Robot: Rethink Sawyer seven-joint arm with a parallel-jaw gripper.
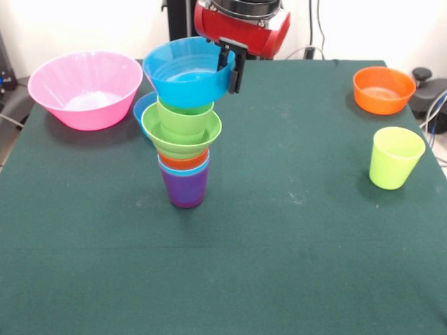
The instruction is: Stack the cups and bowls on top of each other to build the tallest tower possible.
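We see the tower [184,150] standing left of the middle of the green desk [293,265]. Its base is the purple cup [184,188]; nested in it we make out the rim of a light blue cup [183,169] and then an orange cup [185,162]. On these sits the ridged green bowl [181,134], with a stepped green cup [184,110] rising out of it. At the top is a blue bowl [187,73], tilted so that its opening faces us a little.

The hand [231,66] comes down from the red arm [241,21] at 12 o'clock and sits at the 3 o'clock side of that top blue bowl. Its dark fingers [236,70] are closed on the bowl's rim, one seemingly inside the wall and one outside. So the tower lies directly below and toward 8 o'clock of the hand.

A second blue bowl [142,108] peeks out behind the tower at its 10 o'clock, partly hidden by it. The large pink bowl [84,87] rests near the desk's 10 o'clock corner, well apart from the hand. The orange bowl [383,89] stands at 2 o'clock on the desk, and the yellow-green cup [395,157] stands upright at about 3 o'clock, just nearer to us than the orange bowl. Both are well apart from the tower.
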